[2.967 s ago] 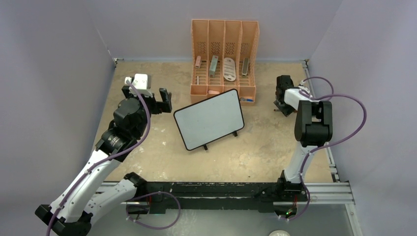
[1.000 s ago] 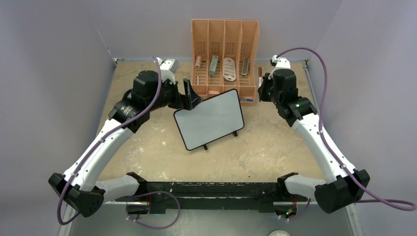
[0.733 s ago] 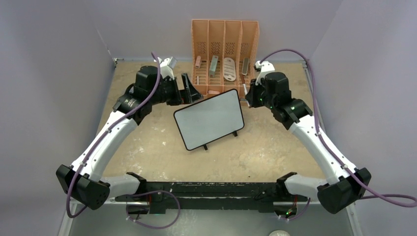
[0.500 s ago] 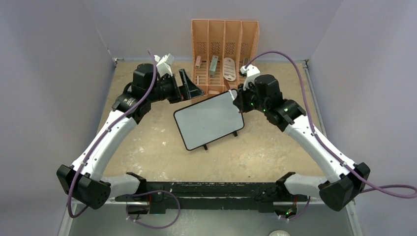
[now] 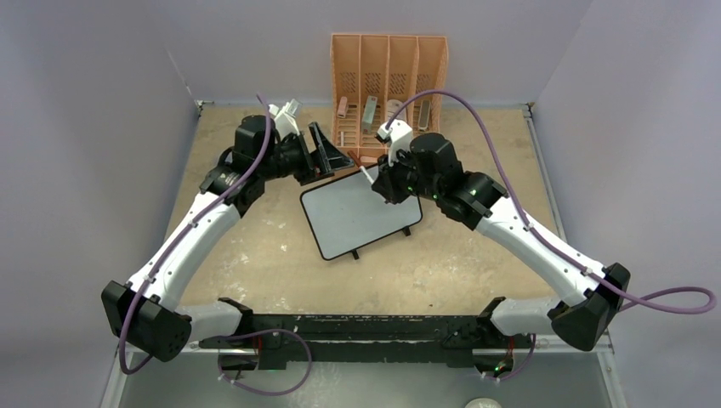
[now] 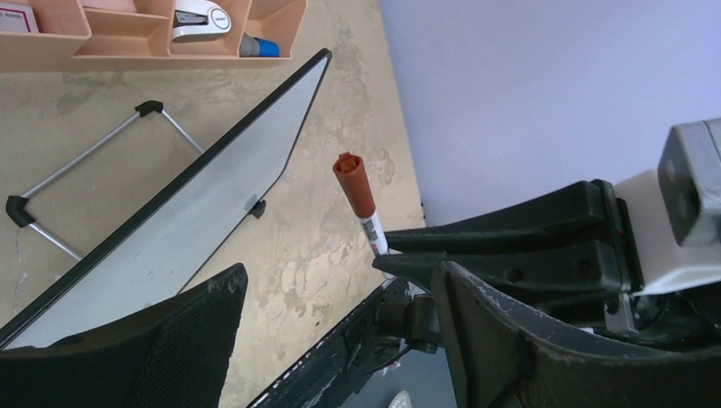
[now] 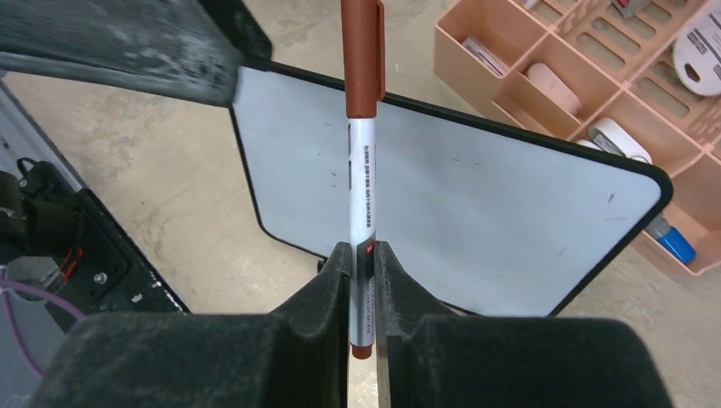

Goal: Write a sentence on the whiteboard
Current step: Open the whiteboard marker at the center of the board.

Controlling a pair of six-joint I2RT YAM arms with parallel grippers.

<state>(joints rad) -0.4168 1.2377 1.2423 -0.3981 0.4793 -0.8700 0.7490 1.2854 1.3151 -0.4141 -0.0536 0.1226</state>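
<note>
- The small black-framed whiteboard (image 5: 361, 212) stands on the table (image 5: 255, 255), below my right gripper (image 7: 363, 255).
- The red-brown marker pen (image 7: 363, 170) sits between my right fingers (image 7: 327, 280), over the board.
- The orange plastic organizer (image 5: 388, 59) stands beyond my right gripper, just behind the board.

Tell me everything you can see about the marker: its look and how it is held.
The marker has a white barrel with black print and a red-brown cap, still on. The right gripper clamps its tail end between the jaws, cap pointing away, over the whiteboard. Nothing else touches it.
</note>
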